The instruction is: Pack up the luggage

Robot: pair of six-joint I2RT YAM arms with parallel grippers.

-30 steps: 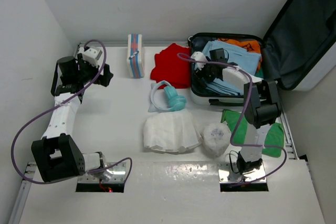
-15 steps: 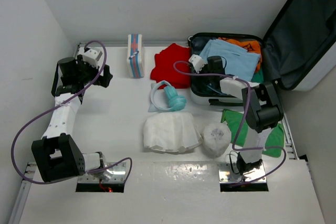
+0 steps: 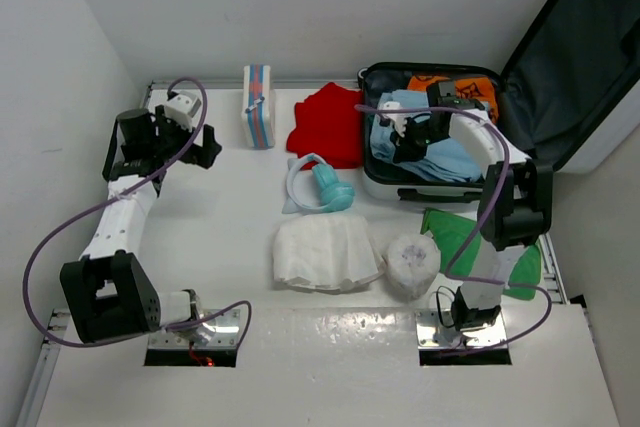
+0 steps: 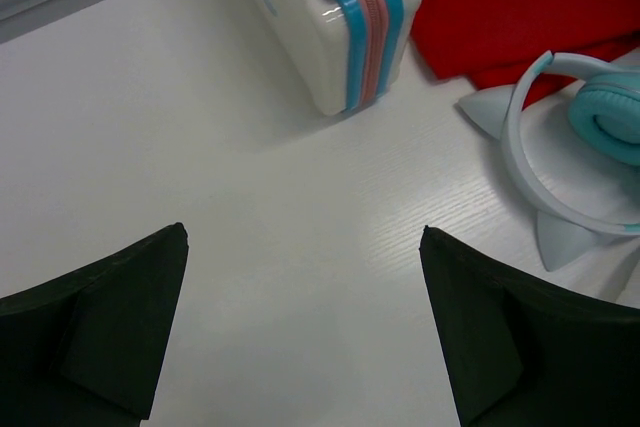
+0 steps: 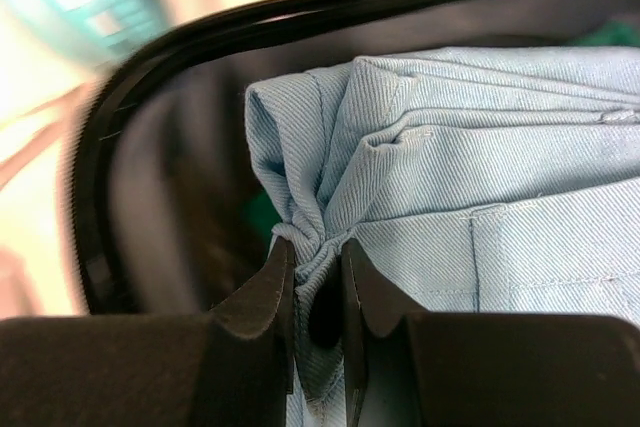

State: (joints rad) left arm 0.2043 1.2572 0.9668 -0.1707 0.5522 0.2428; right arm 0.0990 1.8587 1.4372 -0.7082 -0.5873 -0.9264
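Left gripper [image 4: 302,237] gapes wide above the white table [image 3: 230,207], holding nothing. Far right, the luggage [image 3: 570,57] lies open, lid raised rightward, long axis seemingly near-to-far; inside, the right gripper [image 5: 315,257] pinches light blue cloth [image 5: 480,197]. White walls [image 3: 300,7] surround

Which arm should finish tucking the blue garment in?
Right. Its gripper is shut on the light blue garment inside the luggage; the left gripper hangs open far off, by the small zip case.
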